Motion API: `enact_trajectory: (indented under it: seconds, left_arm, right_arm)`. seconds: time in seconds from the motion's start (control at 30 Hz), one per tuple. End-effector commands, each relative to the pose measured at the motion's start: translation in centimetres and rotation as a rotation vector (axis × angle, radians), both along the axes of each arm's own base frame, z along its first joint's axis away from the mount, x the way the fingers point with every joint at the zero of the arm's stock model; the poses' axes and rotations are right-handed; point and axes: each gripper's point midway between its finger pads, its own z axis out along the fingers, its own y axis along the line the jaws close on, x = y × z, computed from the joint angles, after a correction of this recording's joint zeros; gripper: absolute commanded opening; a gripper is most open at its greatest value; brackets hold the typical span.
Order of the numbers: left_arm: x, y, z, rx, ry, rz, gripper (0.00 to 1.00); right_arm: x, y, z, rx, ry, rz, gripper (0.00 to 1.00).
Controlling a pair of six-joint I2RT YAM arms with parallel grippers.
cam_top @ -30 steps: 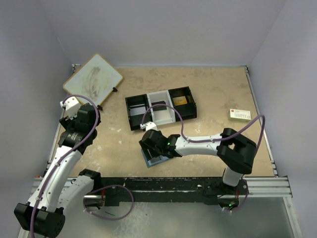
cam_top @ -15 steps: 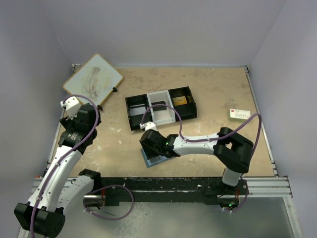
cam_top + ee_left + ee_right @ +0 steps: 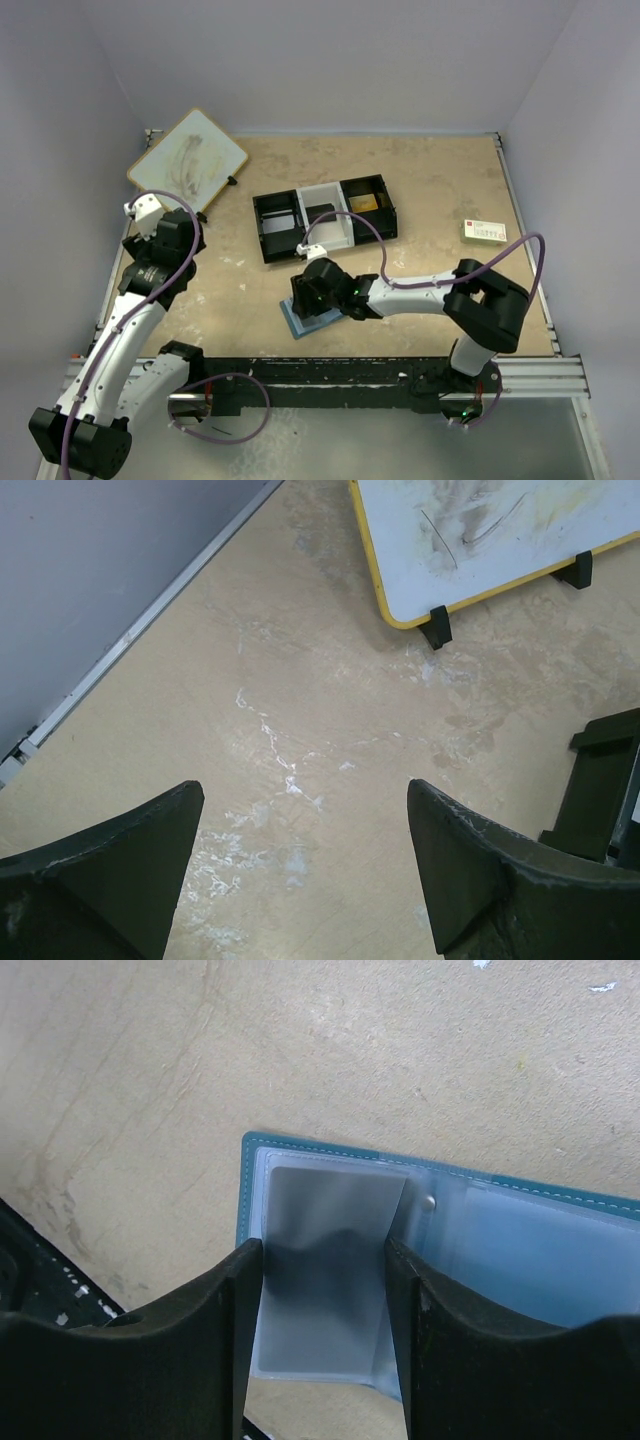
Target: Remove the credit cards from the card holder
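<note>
Currently the right gripper (image 3: 325, 1245) has its half-closed jaws flanking a grey card (image 3: 330, 1210) in the card holder (image 3: 540, 1260); grip unconfirmed. Card likely thin, stiff and slick: pinch its edges. Left gripper (image 3: 305, 790) gapes, empty.

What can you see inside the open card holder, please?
The card holder lies open. One clear pocket holds what looks like a grey card, flanked by the right gripper. The neighbouring pocket looks pale blue; the gripper hides its lower part.
</note>
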Motion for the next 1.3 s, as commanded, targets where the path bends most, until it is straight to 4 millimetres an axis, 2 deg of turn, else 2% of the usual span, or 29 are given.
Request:
enact_trajectory:
  seconds: [0.0, 0.1, 0.2, 0.3, 0.4, 0.63, 0.77, 1.03, 1.17, 1.27]
  left_arm:
    - [0.7, -0.6, 1.0, -0.019, -0.04, -0.038, 0.8]
    - [1.6, -3.3, 1.3, -0.1, -0.073, -0.193, 0.8]
    - [1.8, -8.2, 1.2, -0.307, -0.128, -0.385, 0.77]
    - [0.8, -14.1, 1.2, -0.572, -0.153, -0.604, 0.73]
    - [-0.3, -17.2, 1.8, -0.752, -0.22, -0.713, 0.72]
    - [-3.7, -18.1, -1.5, -0.927, -0.203, -0.698, 0.72]
    - [-4.9, -18.5, -3.4, -0.984, -0.171, -0.692, 0.71]
    - [-5.2, -19.2, -5.0, -0.973, -0.069, -0.692, 0.69]
    - [-5.4, -20.6, -5.7, -0.929, -0.016, -0.738, 0.69]
    - [-5.9, -22.3, -6.0, -0.9, 0.008, -0.772, 0.68]
  right_arm:
    - [-0.7, 0.7, 0.3, 0.105, 0.06, 0.002, 0.52]
    - [-0.3, 0.3, 0.5, 0.145, 0.081, -0.014, 0.51]
    - [0.0, -0.1, 0.4, 0.18, 0.102, -0.013, 0.51]
    - [0.3, -0.3, 0.4, 0.219, 0.12, -0.015, 0.5]
    - [0.1, -0.2, 0.1, 0.243, 0.137, -0.012, 0.5]
    - [0.0, -0.1, -0.6, 0.245, 0.157, -0.014, 0.5]
    - [0.1, 0.0, -0.7, 0.256, 0.162, -0.029, 0.51]
    - [0.3, -0.1, -1.1, 0.253, 0.169, -0.054, 0.5]
    - [0.6, -0.7, -0.9, 0.251, 0.15, -0.089, 0.5]
    - [0.7, -0.9, -0.9, 0.249, 0.145, -0.097, 0.5]
